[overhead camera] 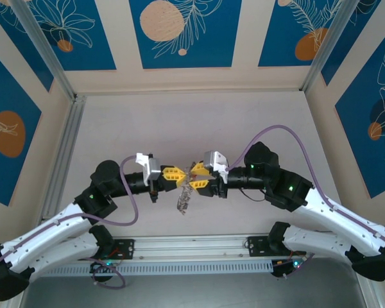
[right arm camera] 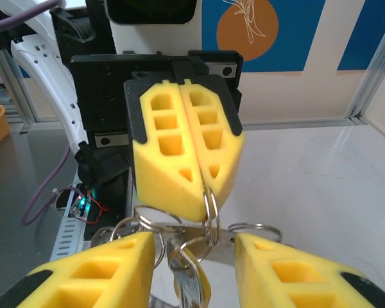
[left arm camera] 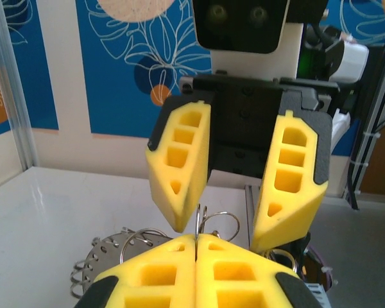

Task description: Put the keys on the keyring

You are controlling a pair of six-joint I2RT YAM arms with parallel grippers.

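Left gripper (right arm camera: 205, 192), yellow foam fingertips clenched on a thin loop of the grey metal keyring (overhead camera: 183, 197), which dangles in mid-air above the pale table (overhead camera: 115, 128); right gripper (right arm camera: 194, 242) faces it, jaws parted, empty. Judged light, rigid, slick, prone to swing: grasp the flat rim.

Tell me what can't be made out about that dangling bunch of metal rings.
- Top view: the dangling bunch of silver metal rings is too small to tell keys from rings.
- Left wrist view: the shut yellow left pincer, gripping one loop, covers most of the bunch.
- Right wrist view: the bottom edge cuts off the hanging flat metal piece, so its shape is unclear.
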